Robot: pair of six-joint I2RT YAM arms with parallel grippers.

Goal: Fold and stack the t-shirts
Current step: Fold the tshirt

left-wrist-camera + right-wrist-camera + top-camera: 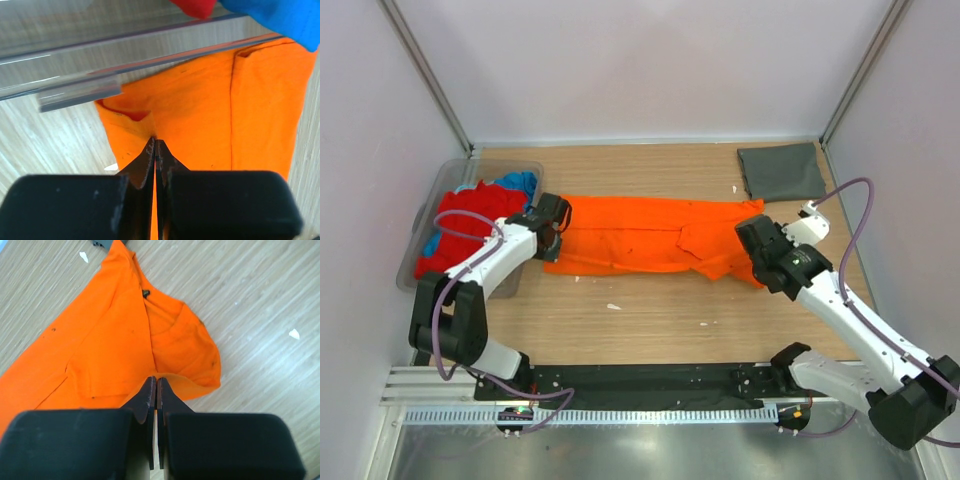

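Tightly closed, the left tool (155, 143) and right tool (153, 381) pinch ends of the orange t-shirt (640, 235).

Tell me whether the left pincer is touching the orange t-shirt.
Touching. The left wrist view shows the left pincer shut on a fold of the orange t-shirt, with cloth showing between its fingers.

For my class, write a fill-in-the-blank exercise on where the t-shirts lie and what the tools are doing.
The orange t-shirt lies between the left tool and right tool, each ___ (open or shut) on one end.
The folded dark grey t-shirt lies at the table's far ___ corner.
The clear tub holds a blue t-shirt and a ___ one.
Missing words: shut, right, red.
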